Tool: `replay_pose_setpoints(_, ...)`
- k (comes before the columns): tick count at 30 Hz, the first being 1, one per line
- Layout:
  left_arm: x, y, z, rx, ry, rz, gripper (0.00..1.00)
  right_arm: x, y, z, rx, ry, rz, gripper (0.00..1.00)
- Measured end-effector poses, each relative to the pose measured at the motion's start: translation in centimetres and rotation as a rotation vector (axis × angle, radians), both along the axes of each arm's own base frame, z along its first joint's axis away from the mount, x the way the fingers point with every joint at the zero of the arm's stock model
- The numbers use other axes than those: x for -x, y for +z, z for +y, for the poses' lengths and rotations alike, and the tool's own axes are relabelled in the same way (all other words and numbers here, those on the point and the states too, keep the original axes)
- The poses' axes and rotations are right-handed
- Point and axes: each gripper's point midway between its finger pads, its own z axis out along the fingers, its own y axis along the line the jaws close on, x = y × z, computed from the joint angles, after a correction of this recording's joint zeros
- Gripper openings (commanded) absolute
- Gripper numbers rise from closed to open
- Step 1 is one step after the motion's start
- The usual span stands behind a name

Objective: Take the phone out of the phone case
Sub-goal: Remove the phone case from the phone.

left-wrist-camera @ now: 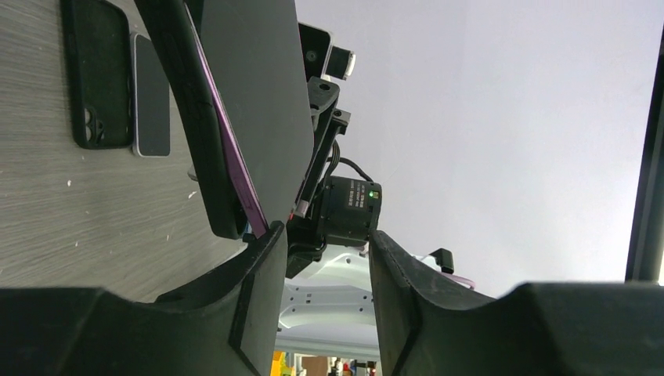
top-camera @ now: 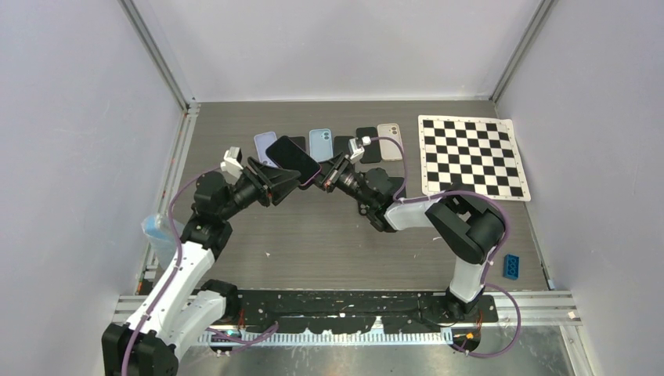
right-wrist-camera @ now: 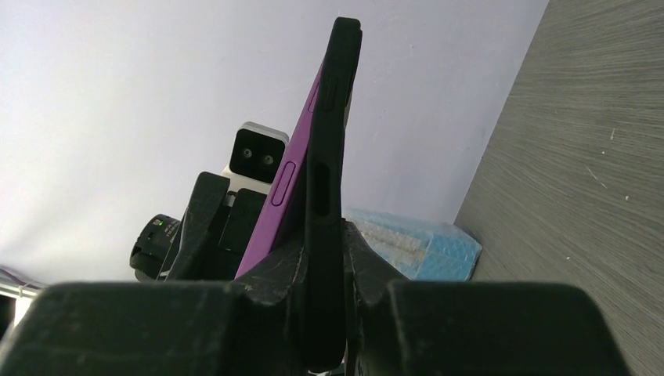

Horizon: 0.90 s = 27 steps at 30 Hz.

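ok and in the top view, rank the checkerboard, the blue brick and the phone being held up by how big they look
1. checkerboard mat, clearly largest
2. cased phone; it is held aloft, nearer the camera, so it may look slightly bigger than it is
3. blue brick, smallest

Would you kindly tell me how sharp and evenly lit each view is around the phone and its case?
Top external: soft, even light, everything sharp, no glare on the phone screen. Left wrist: the left gripper is a dark, soft foreground; the table grain is crisp. Right wrist: the right gripper is a blurred silhouette against a bright wall, while the phone case edge is sharp.
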Motion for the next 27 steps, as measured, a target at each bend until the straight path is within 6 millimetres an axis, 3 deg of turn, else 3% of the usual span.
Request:
replay_pose_setpoints(19, 0.4, -1.0, 0.1, -0.015, -0.001, 0.05, 0.43, -0.1, -0.7, 0.2, -0.015, 0.007, 0.031, 0.01)
replay_pose_setpoints(27, 0.3, -1.1, 0.1, -0.016, -0.002, 0.055, 0.53, -0.1, -0.5, 0.1, -0.021, 0.009, 0.033, 0.01)
